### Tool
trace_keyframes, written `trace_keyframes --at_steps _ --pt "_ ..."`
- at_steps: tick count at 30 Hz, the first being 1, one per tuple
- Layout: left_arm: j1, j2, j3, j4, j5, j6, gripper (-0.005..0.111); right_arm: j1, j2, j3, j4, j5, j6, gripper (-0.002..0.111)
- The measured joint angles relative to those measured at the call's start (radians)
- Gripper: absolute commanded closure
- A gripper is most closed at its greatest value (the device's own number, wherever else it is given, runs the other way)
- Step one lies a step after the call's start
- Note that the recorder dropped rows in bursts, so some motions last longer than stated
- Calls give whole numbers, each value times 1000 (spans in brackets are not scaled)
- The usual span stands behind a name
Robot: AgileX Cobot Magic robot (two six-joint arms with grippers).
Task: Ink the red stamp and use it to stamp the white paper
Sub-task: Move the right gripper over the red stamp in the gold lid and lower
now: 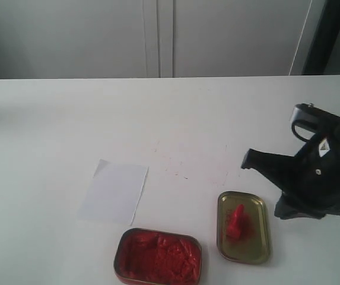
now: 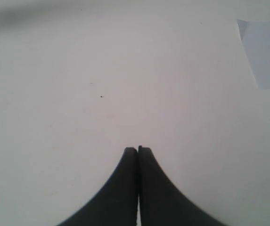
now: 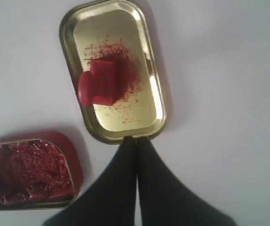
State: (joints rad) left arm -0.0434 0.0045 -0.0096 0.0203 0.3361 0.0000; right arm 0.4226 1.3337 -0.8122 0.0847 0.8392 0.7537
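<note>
The red stamp (image 1: 237, 221) (image 3: 98, 87) lies on its side in the gold tin lid (image 1: 261, 234) (image 3: 144, 115), amid a red smear. The white paper (image 1: 114, 191) (image 2: 265, 52) lies flat to the left, one corner folded. The tin of red ink paste (image 1: 158, 257) (image 3: 28, 172) sits near the front edge. My right gripper (image 1: 247, 160) (image 3: 137, 139) hangs shut and empty to the right of the lid, its tips over the lid's rim in the right wrist view. My left gripper (image 2: 137, 149) is shut on nothing above bare table, outside the exterior view.
The white table (image 1: 175, 119) stretches back to a pale wall with cabinet panels (image 1: 158, 35). Faint red marks (image 1: 175, 169) dot the table behind the lid. The black right arm (image 1: 321, 175) fills the right side.
</note>
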Motion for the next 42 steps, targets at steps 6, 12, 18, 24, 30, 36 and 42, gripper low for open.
trace_keyframes --at_steps 6,12,18,24,30,36,42 --pt "0 0 0 0 0 0 107 143 175 -157 -85 14 199 108" --pt "0 0 0 0 0 0 107 195 275 -223 -199 26 378 103" --pt "0 0 0 0 0 0 107 197 297 -224 -253 48 442 76" --pt "0 0 0 0 0 0 107 197 321 -224 -253 48 451 72" --pt "0 0 0 0 0 0 107 197 332 -224 -253 33 476 72" --pt "0 0 0 0 0 0 107 197 369 -224 -253 29 521 72" --pt "0 0 0 0 0 0 107 197 407 -224 -253 9 528 72"
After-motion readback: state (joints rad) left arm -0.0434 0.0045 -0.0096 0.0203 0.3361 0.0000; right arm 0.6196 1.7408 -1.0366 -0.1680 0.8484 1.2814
